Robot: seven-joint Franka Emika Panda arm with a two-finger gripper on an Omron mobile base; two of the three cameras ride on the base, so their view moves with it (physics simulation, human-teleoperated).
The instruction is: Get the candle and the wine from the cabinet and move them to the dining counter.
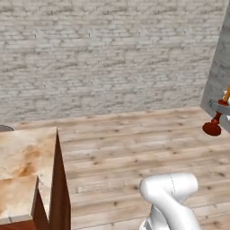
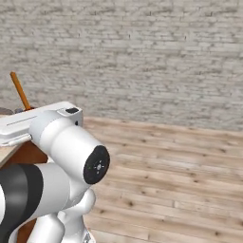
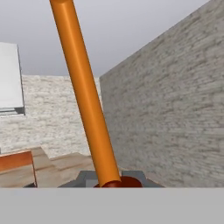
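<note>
The jaws grip the thin orange taper candle (image 3: pixel 87 100) in its dark red holder, carried above the floor; the beige marbled stone counter (image 1: pixel 20 166) awaits, wine still to fetch.

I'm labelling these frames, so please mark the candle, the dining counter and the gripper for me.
candle (image 3: pixel 89 109): hand view, middle of the orange taper.
dining counter (image 1: pixel 22 157): left base view, bare marbled stone top.
gripper (image 1: pixel 220 107): left base view, at the right edge, shut on the candle above its red holder.

No readable text, label, brand, number or sign appears on anything here.
</note>
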